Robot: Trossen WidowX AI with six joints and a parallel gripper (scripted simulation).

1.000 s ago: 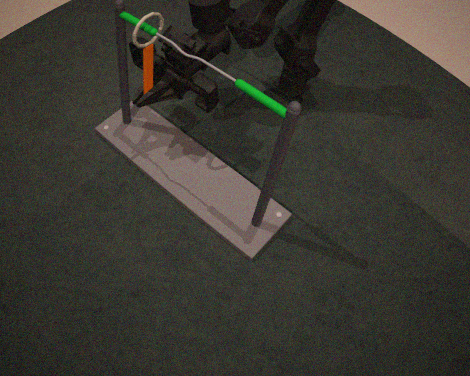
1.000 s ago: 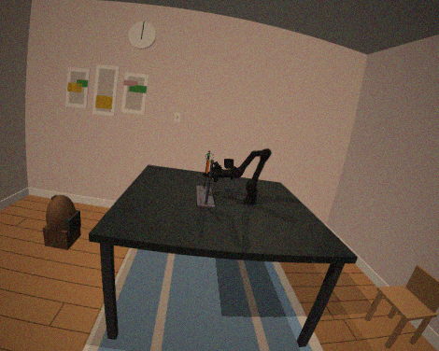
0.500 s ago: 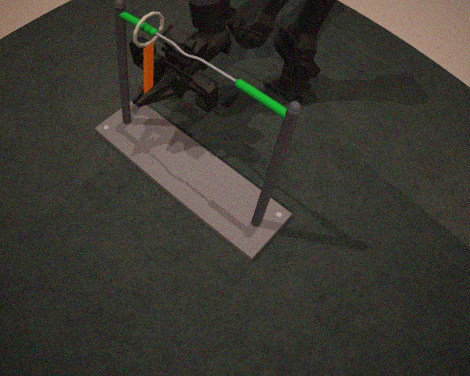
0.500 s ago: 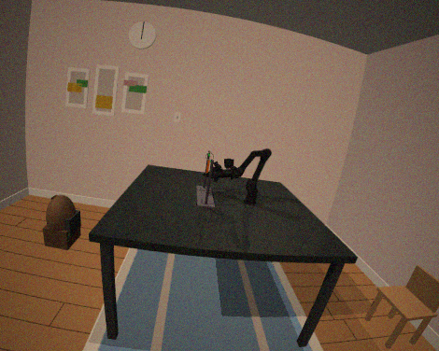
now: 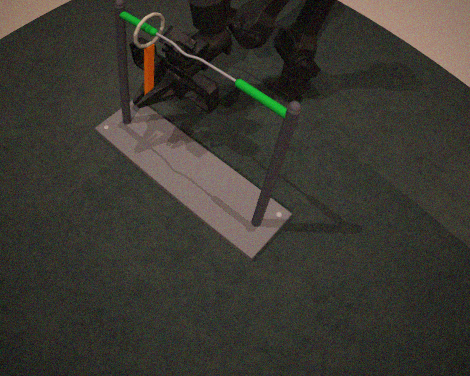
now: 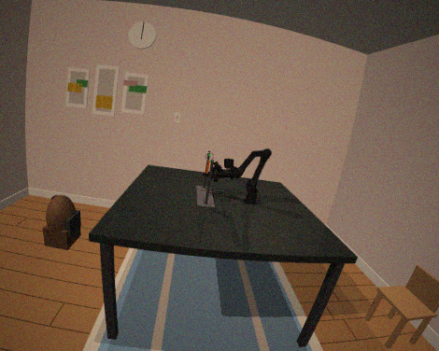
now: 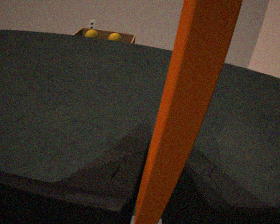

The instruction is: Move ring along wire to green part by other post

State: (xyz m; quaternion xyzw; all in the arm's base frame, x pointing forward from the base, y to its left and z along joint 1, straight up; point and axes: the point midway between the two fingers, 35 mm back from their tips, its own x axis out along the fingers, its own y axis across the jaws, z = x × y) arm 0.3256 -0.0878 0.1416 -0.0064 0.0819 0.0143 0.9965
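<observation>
At the near end of the rig, toward five o'clock in the top view, the second post (image 5: 272,165) and its green sleeve (image 5: 261,97) wait unused; that is the goal. Further back, the thin grey wire (image 5: 200,59) bends toward eleven o'clock. Beyond it, the ring (image 5: 148,30) hangs on the first green sleeve (image 5: 137,23) beside the far post (image 5: 122,65). The gripper (image 5: 152,82) is clamped on the orange handle (image 5: 149,70). Judging by this, the grasp is done; the carry along the wire, the release and the retreat all remain.
</observation>
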